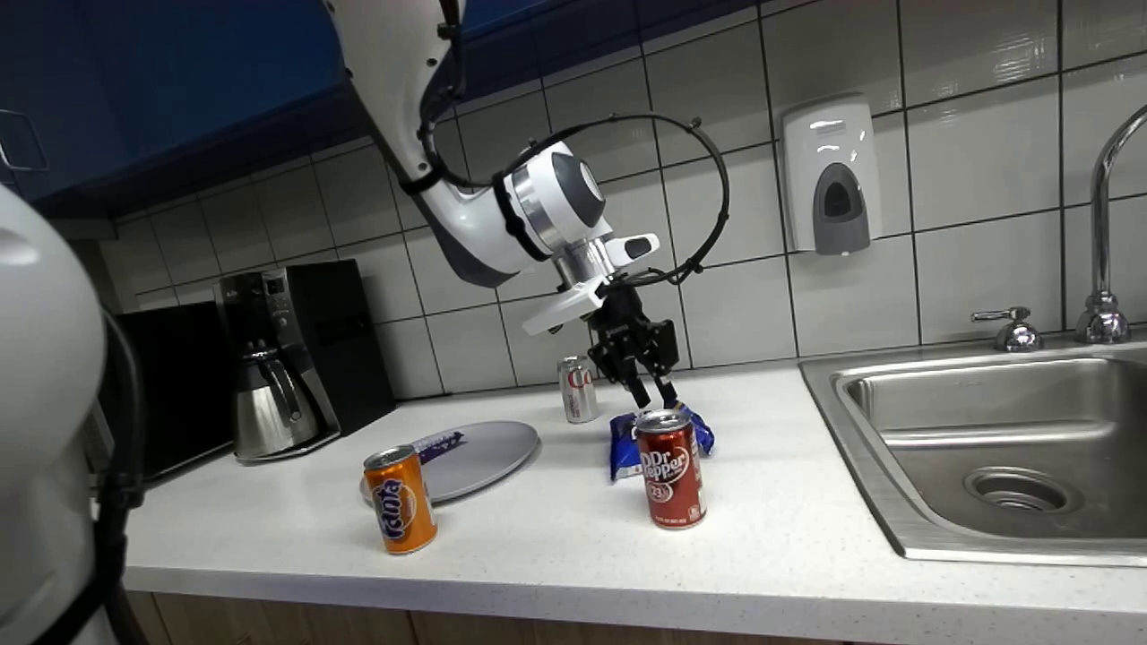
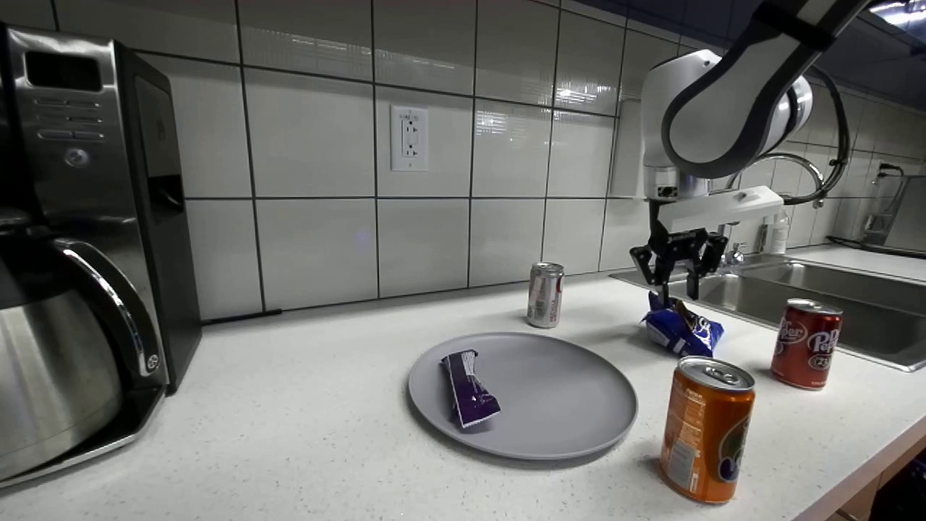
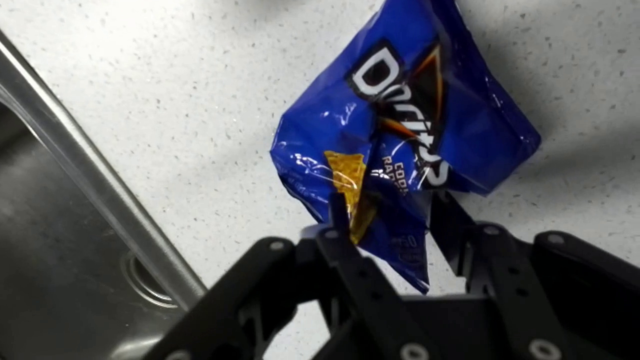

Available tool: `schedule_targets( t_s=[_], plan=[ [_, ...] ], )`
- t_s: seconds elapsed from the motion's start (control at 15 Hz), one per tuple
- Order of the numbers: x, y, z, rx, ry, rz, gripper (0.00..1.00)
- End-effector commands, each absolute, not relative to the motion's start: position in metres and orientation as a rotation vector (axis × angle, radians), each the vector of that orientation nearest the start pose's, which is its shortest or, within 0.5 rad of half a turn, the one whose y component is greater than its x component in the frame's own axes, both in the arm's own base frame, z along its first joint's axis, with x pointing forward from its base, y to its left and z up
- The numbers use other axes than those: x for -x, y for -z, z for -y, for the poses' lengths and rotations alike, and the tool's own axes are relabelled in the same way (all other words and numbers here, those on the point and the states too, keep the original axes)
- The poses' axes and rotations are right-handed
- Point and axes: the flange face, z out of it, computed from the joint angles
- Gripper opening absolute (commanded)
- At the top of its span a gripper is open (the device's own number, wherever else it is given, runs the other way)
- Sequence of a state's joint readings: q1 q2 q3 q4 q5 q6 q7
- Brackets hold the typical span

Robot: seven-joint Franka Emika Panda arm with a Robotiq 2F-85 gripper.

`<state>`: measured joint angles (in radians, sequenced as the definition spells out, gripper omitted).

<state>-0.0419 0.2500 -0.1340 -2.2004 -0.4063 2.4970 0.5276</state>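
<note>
A crumpled blue Doritos bag (image 3: 325, 115) lies on the white counter. In the wrist view my gripper (image 3: 389, 199) has its two black fingers apart over the bag's near end, and a pointed corner of the bag shows in the gap. The left fingertip overlaps the printed chip; whether either finger touches the foil I cannot tell. Both exterior views show the gripper (image 2: 678, 297) pointing down just above the bag (image 2: 680, 334), jaws parted. A Dr Pepper can (image 1: 672, 475) partly hides the bag (image 1: 625, 452) in one of them.
A grey plate (image 2: 564, 405) holds a purple wrapped bar (image 2: 466, 391). An orange Fanta can (image 2: 705, 434) stands beside the plate, a silver can (image 2: 545, 293) near the tiled wall. The steel sink (image 1: 860, 457) borders the bag's other side. A coffee maker (image 1: 309, 349) stands at the far end.
</note>
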Motion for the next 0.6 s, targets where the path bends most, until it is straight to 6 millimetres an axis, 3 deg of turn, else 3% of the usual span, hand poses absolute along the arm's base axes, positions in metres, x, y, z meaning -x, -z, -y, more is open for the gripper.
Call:
schedule_targets(
  t_s=[0.0,0.2,0.53],
  plan=[
    [-0.553,-0.29,0.091,3.342,0.19,-0.596,0.79],
    [-0.549,-0.302,0.078,3.341,0.229,-0.55,1.0],
    [-0.546,-0.317,0.045,3.339,0.28,-0.49,1.0]
  ],
)
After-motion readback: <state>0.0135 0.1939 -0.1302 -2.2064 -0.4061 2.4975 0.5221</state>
